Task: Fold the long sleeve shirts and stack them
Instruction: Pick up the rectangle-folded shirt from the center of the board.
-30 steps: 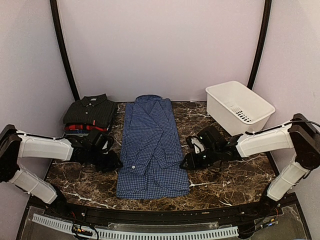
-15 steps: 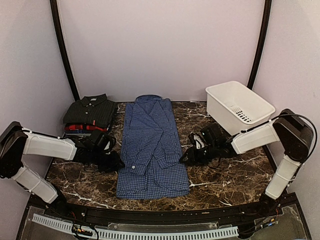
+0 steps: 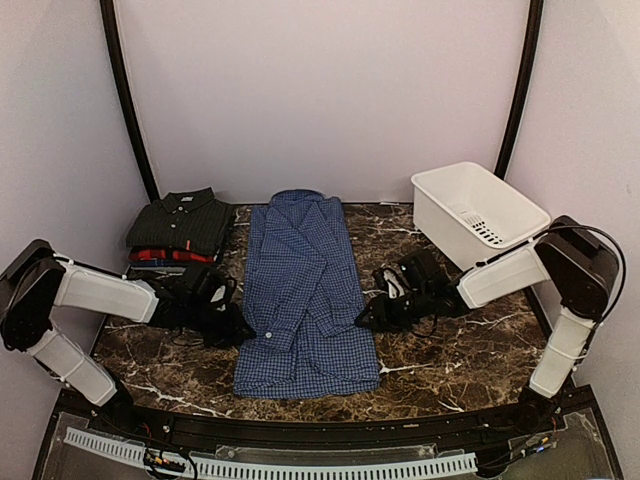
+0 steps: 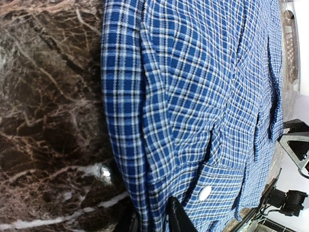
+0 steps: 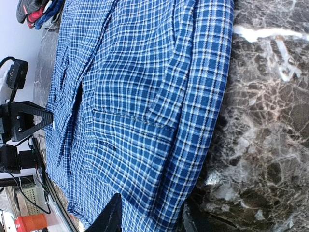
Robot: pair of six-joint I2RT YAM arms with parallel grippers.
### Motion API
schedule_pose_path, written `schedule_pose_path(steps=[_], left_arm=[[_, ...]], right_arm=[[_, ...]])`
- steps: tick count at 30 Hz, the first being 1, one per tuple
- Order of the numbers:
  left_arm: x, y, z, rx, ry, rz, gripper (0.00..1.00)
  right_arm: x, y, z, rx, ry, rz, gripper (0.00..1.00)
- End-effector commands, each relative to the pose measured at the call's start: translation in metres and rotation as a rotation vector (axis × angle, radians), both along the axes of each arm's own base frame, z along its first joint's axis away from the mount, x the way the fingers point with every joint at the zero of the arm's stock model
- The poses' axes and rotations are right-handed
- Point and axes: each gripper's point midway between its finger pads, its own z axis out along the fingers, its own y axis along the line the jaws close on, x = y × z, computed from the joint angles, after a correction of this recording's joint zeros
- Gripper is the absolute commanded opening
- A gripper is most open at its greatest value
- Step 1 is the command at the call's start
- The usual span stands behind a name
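The blue shirt (image 3: pixel 305 290) lies flat on the surface (image 3: pixel 450 355), in the middle of the frame. It looks soft, light and floppy, so I think it will sag. Best to take it by its thick side edges. The left pincer (image 3: pixel 240 331) sits narrow at one edge; I cannot tell if it grips. The right pincer (image 3: pixel 364 319) stands released around the other edge.

No text, label, brand, number or sign is legible to me in any of the three views. The small pale tag (image 3: pixel 183 201) at the collar of the dark check shirt (image 3: pixel 180 224) is too small for me to read. The blue check shirt (image 3: pixel 300 290) shows only its weave and a plain white button (image 4: pixel 204 193).
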Motion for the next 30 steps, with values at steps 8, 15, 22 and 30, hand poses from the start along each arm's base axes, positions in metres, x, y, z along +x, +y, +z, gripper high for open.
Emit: schedule_pose_path(steps=[8,15,22,30], left_arm=[[-0.025,-0.004,-0.011,-0.049,0.094,-0.026,0.05],[-0.049,-0.005,-0.006,-0.06,0.103,-0.053,0.0],[-0.075,-0.013,0.002,-0.098,0.118,-0.054,0.0],[-0.057,-0.035,0.054,-0.243,0.021,-0.014,0.0]], right_arm=[[0.002,0.008,0.01,0.047,-0.014,0.01,0.06],[-0.023,-0.01,0.01,0.033,0.01,0.015,0.0],[-0.044,-0.017,0.031,0.059,-0.002,0.018,0.0],[-0.034,0.001,0.066,0.134,-0.027,0.032,0.0]])
